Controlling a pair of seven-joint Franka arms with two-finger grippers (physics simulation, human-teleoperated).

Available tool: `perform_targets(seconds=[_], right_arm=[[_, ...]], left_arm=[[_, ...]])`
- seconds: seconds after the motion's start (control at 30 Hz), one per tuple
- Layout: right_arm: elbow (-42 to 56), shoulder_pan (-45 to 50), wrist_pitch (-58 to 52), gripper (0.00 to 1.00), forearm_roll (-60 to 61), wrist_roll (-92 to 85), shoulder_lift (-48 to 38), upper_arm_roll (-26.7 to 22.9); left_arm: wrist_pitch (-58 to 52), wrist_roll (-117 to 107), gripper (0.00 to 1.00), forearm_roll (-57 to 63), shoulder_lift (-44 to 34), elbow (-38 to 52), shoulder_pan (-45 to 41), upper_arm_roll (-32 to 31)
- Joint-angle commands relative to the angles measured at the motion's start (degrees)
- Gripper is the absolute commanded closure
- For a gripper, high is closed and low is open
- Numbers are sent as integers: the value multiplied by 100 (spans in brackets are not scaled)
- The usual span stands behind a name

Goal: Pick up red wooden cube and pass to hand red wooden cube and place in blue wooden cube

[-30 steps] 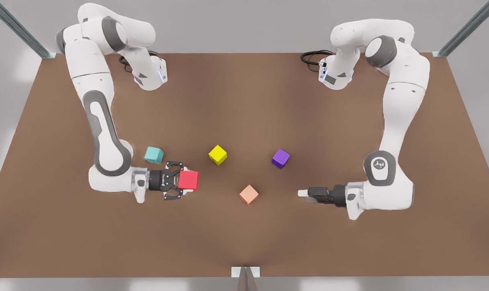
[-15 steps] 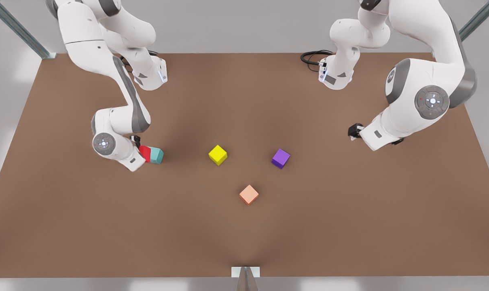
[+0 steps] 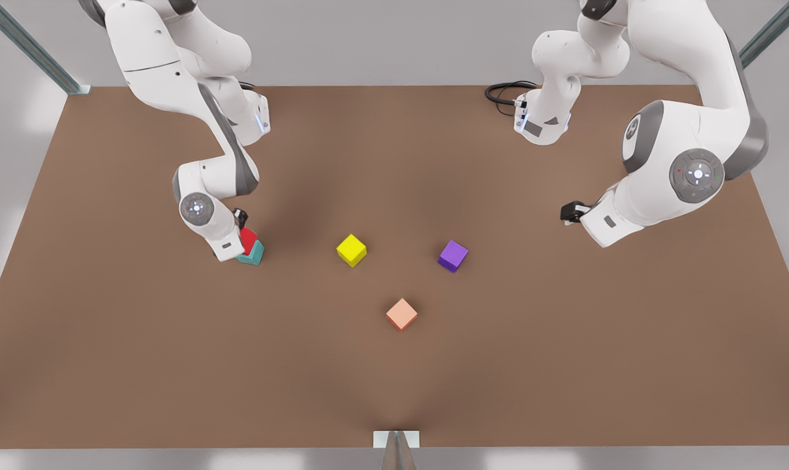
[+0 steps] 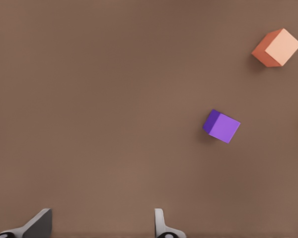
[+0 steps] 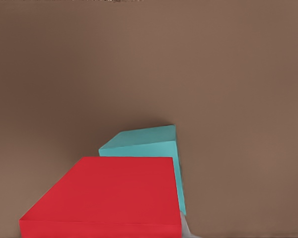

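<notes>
The right gripper [image 3: 243, 230], on the arm at the front view's left, is closed on the red wooden cube [image 3: 248, 240] and holds it directly over the blue wooden cube [image 3: 253, 254], which sits on the table. In the right wrist view the red wooden cube [image 5: 107, 196] covers the near part of the blue wooden cube [image 5: 149, 144], leaving the teal top edge and one side showing (whether the two faces touch cannot be told).

The left gripper [image 3: 572, 211], on the arm at the front view's right, hangs above the table near that side, well apart from every cube. In the left wrist view its fingertips [image 4: 161, 225] stand wide apart with nothing between them, over bare table.

The table [image 3: 394, 378] is a plain matte brown sheet, with grey metal rails at the far corners and a small bracket [image 3: 396, 438] at the middle of the near edge. Beyond it the room is pale grey. A black cable [image 3: 502, 93] loops by the base of the arm at the front view's right.

Three other cubes lie in the open middle: a yellow cube [image 3: 351, 250], a purple cube [image 3: 453, 255] and, nearer the camera between them, a salmon-orange cube [image 3: 401, 314]. All are well apart from the teal one.
</notes>
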Motion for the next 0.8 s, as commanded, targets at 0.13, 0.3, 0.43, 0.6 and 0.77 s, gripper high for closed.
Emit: perform_targets(seconds=[0.13,0.3,0.43,0.6,0.77], right_arm=[[-64,-7,385,58,-86,2039,5,0],[-46,-7,385,0,-86,2162,49,9],[41,-7,367,0,-86,2153,58,9],[217,-7,156,0,-86,2153,-4,9],[305,54,15,0,195,2180,-65,96]], left_arm=[[-21,-147,0,11,36,3,24,-1],[-21,-156,0,11,45,3,33,-1],[-21,-156,0,11,45,3,59,-1],[-21,-139,0,11,45,3,59,-1],[-21,-147,0,11,80,3,59,-1]])
